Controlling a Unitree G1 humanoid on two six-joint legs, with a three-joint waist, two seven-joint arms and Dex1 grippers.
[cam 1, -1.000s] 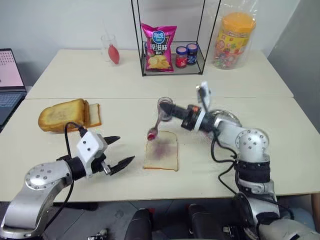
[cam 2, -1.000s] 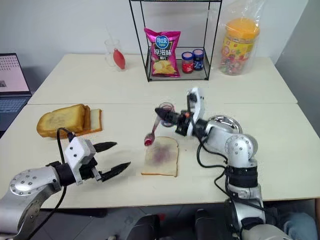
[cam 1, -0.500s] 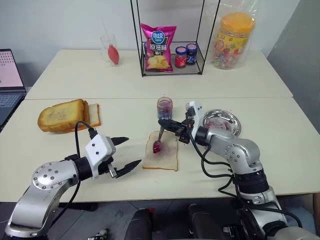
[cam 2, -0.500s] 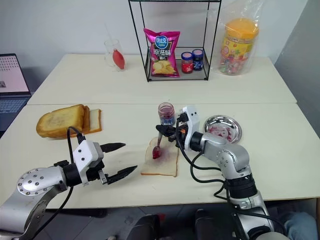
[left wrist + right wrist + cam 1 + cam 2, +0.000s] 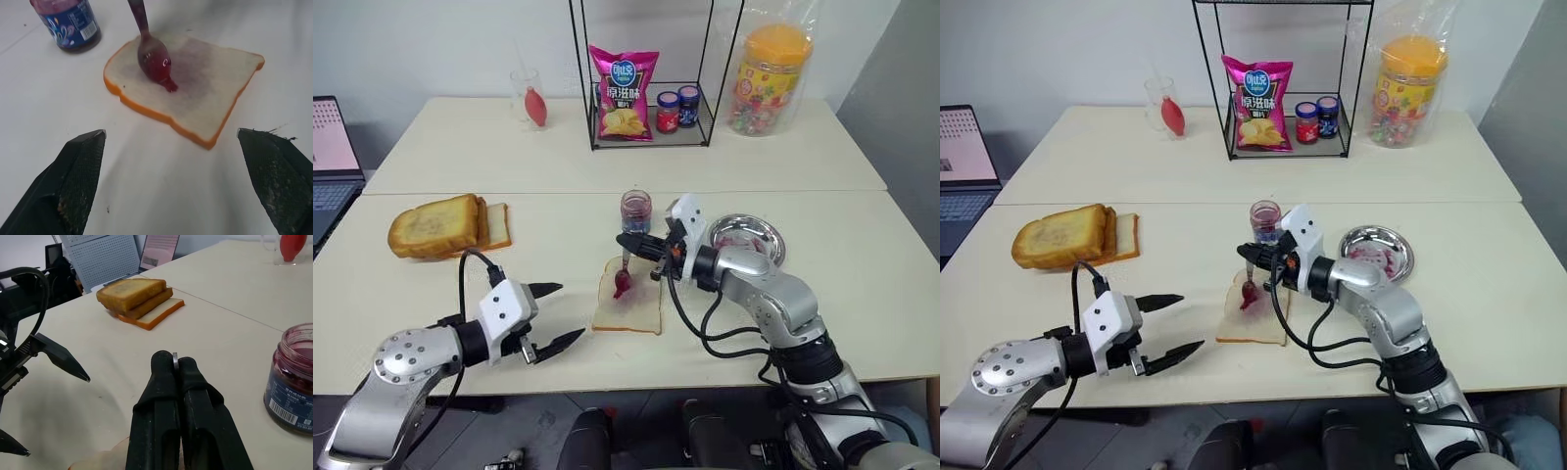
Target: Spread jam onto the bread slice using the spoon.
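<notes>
Head views: the bread slice point(image 5: 628, 300) lies flat on the table point(image 5: 862, 284), just in front of the open glass jar point(image 5: 635, 210) of jam point(image 5: 1264, 219). The right gripper point(image 5: 627, 242) is clamped tight on the handle of the spoon point(image 5: 624, 271), whose bowl rests on the slice's centre. The left gripper point(image 5: 555, 316) hovers beside the slice, jaws spread wide and holding nothing. A metal dish point(image 5: 750, 239) sits behind the right arm.

Left wrist view: the spoon's bowl, loaded with jam, touches the smeared crumb; the black fingertips point(image 5: 78, 161) stand well apart.

Right wrist view: both fingers point(image 5: 168, 396) press together on the thin handle. A toast stack point(image 5: 137, 297) lies beyond.
</notes>
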